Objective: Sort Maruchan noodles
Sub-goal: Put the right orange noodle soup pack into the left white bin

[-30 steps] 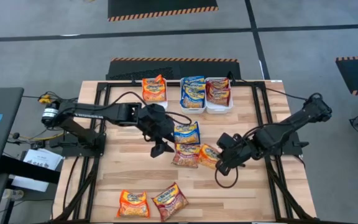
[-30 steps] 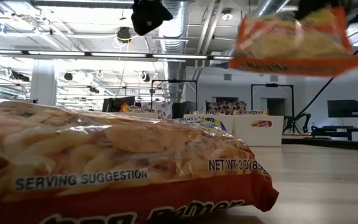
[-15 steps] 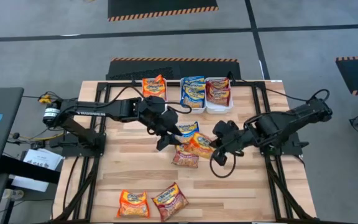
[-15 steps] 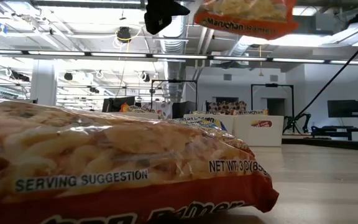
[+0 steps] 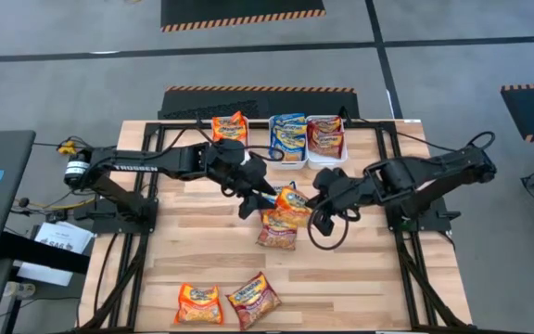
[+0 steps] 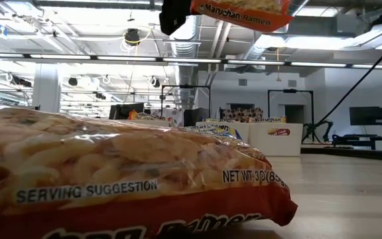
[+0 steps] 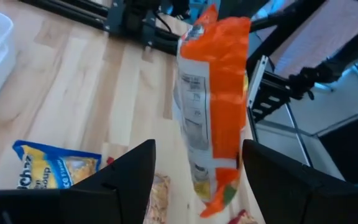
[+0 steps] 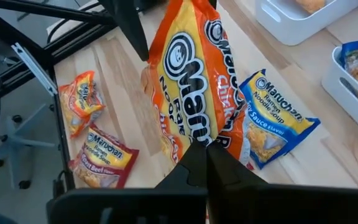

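Observation:
My right gripper is shut on an orange Maruchan packet, held in the air over the middle of the table; the same packet fills the right wrist view and shows at the low view's top. My left gripper is open and faces the packet's free end from the table's left. In the left wrist view the packet stands ahead of it, between the lines of its two fingers, apart from them. A blue packet and a dark red packet lie flat below. My right gripper pinches the orange packet by its edge seam between both fingers, coming slanted down from the table's right. The packet is lifted clear of the table and sticks out beyond the fingers toward my left gripper, its printed face tilted up.
Three white bins stand along the far edge, holding orange, blue and dark red packets. An orange packet and a dark red one lie near the table's near edge; one packet fills the low view's foreground.
My right gripper has carried the orange packet up and toward the table's far-left, from right of the dark red packet to above the blue one. My left gripper has moved toward the far edge and right, nearing the packet's free end.

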Robot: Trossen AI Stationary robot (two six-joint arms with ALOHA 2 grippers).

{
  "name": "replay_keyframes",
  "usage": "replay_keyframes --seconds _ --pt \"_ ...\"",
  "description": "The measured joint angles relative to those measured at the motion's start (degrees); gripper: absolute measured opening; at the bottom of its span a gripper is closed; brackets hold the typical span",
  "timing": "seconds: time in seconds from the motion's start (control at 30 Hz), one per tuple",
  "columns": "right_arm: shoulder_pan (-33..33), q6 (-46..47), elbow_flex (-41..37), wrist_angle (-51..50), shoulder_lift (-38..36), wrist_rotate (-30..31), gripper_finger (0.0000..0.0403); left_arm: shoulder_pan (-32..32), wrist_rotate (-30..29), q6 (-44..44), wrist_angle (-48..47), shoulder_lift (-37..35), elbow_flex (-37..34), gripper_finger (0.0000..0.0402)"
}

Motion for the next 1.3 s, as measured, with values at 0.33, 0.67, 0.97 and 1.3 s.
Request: replay_keyframes --seconds 0.33,0.67,0.97,1.3 --pt "-2.63 -2.83 0.00 4.16 0.13 0.00 0.0005 1.53 2.27 -0.54 2.61 0.00 0.00 0.0226" --pt "-5.84 -4.34 0.00 6.18 0.13 -2.71 0.0005 1.56 3.74 2.63 2.62 0.00 0.00 0.0210" --pt "-8.03 -4.36 0.00 6.20 0.13 -4.70 0.0032 2.01 2.97 4.91 2.39 0.00 0.00 0.0079" --pt "-12.30 -10.03 0.00 6.62 -0.34 -4.27 0.0093 6.36 3.85 6.24 1.05 -0.33 0.00 0.0017"
